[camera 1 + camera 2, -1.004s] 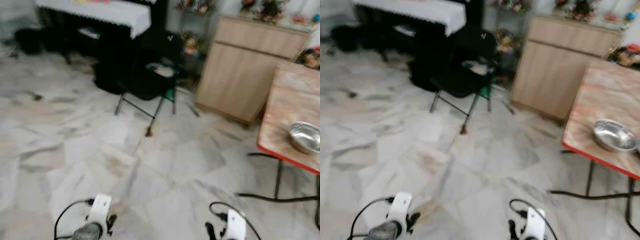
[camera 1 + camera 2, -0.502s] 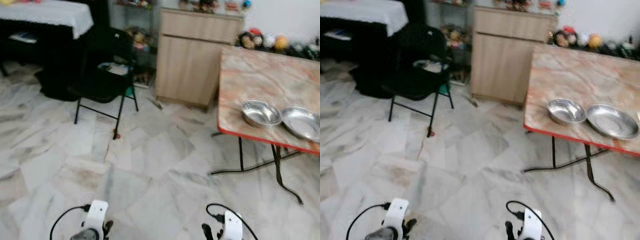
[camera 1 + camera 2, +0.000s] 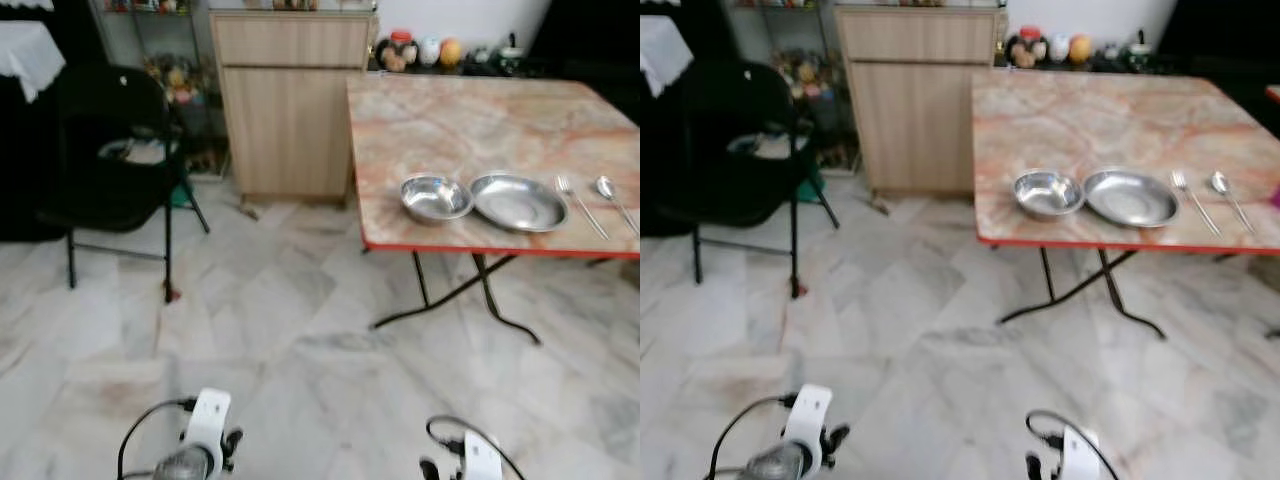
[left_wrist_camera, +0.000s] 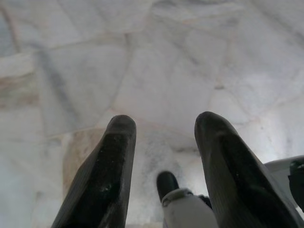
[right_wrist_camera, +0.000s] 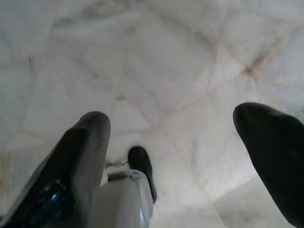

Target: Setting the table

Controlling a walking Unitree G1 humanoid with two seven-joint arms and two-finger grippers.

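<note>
A marble-topped table (image 3: 480, 125) with a red edge stands ahead on my right. Near its front edge sit a steel bowl (image 3: 435, 196) and a steel plate (image 3: 519, 201), side by side. Right of the plate lie a fork (image 3: 580, 205) and a spoon (image 3: 615, 200). Both arms hang low over the floor. My left gripper (image 4: 164, 128) is open with nothing between its fingers. My right gripper (image 5: 173, 126) is open too and points at bare marble tiles.
A black folding chair (image 3: 115, 175) stands at the left. A wooden cabinet (image 3: 290, 105) is against the back wall next to the table, and small ornaments (image 3: 420, 50) line the wall behind it. Grey marble floor (image 3: 300, 330) lies between me and the table.
The camera has swung to the right: the table has come from the right edge into fuller view, with plate, fork and spoon now showing. Both arms still hang low.
</note>
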